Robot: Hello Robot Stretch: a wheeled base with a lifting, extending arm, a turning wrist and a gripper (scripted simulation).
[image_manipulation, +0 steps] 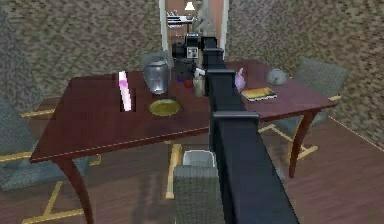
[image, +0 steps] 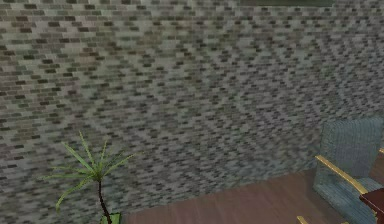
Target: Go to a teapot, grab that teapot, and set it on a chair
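Observation:
A small grey rounded pot point(image_manipulation: 277, 76), shaped like a teapot, sits near the far right corner of the dark wooden table point(image_manipulation: 100, 125). The arm point(image_manipulation: 235, 140) rises as a dark bar across the table, and the gripper point(image_manipulation: 189, 52) stands at its far end over the table's far edge, well left of the grey pot. Small dark things lie at and behind the gripper, so I cannot tell whether it holds anything. A grey chair point(image_manipulation: 322, 78) stands just right of the pot; another grey-blue chair with wooden arms point(image: 350, 160) is at the forward view's right.
On the table are a pink bottle point(image_manipulation: 124, 90), a glass jar point(image_manipulation: 157, 73), a yellowish plate point(image_manipulation: 165, 106), a book point(image_manipulation: 259, 93) and a pink thing point(image_manipulation: 241, 75). Chairs stand at the table's near side point(image_manipulation: 198, 185) and left point(image_manipulation: 18, 140). A brick wall point(image: 190, 90) and a potted plant point(image: 92, 170) lie ahead.

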